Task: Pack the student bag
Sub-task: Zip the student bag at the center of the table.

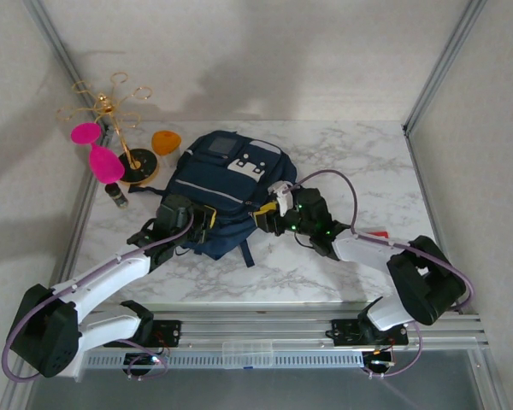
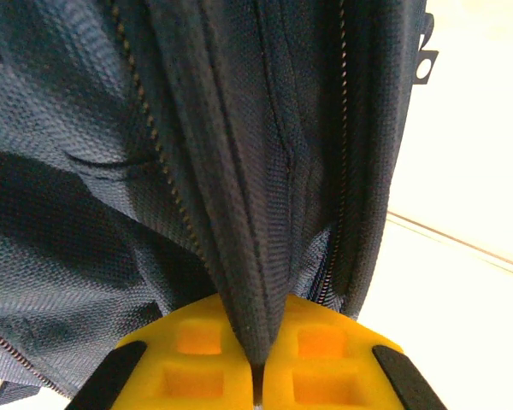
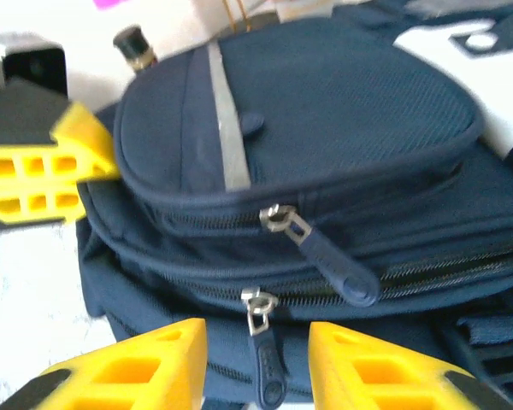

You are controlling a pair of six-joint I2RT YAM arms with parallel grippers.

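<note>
**One backpack, a gripper at each near corner**

One navy-blue backpack [image 1: 222, 171] of coarse woven fabric, rounded, with a pale stripe, lies left of centre on the white marble worktop [image 1: 359, 162]. The left gripper [image 2: 258, 363] pinches a fold of its fabric tight. The right gripper [image 3: 256, 342] stands partly apart. The lower of two navy zipper pulls [image 3: 329, 256] on metal sliders lies loose between its fingers.

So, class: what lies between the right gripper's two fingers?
The lower zipper pull of the bag, hanging from its silver slider. The fingers flank it with gaps on both sides. The right wrist view shows this.
</note>
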